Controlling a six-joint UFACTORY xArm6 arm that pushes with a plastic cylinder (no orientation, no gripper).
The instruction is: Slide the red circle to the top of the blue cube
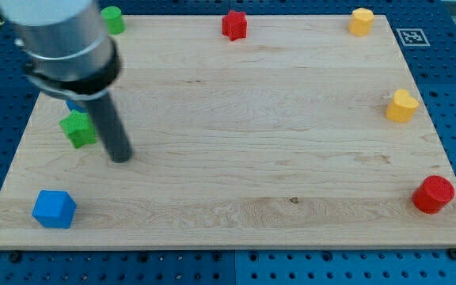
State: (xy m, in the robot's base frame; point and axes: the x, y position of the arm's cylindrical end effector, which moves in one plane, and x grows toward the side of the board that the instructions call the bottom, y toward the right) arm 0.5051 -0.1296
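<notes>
A: At the view's bottom-right corner of the worktop [236,158], what sits there?

B: The red circle [434,194], a squat round block with a flat top, bright red all over. It stands close to the worktop's right edge and touches nothing.

A: And the blue cube [54,209]?

B: Far across from the red circle, to the view's left, near the bottom-left corner. It is a bright blue block, turned a little so one corner faces the view's bottom. The two are well apart, almost the whole width of the worktop between them.

A: Where is my tip [120,157]?

B: Also far to the left of the red circle, and somewhat higher in the view. It stands above and to the right of the blue cube, not touching it. Just beside the rod, on its left, is a green star-shaped block [77,128]. A bit of another blue block [74,105] peeks out behind the rod; its shape I cannot tell.

A: Any jaws?

B: None; the arm ends in the plain dark rod.

A: What else relative to the red circle?

B: Straight above it, near the right edge, a yellow block [401,105], perhaps heart-shaped. Higher still, a yellow block [361,20] at the top-right corner. A red star-like block [234,24] sits at the top edge's middle, and a green block [113,19] lies at the top-left.
</notes>
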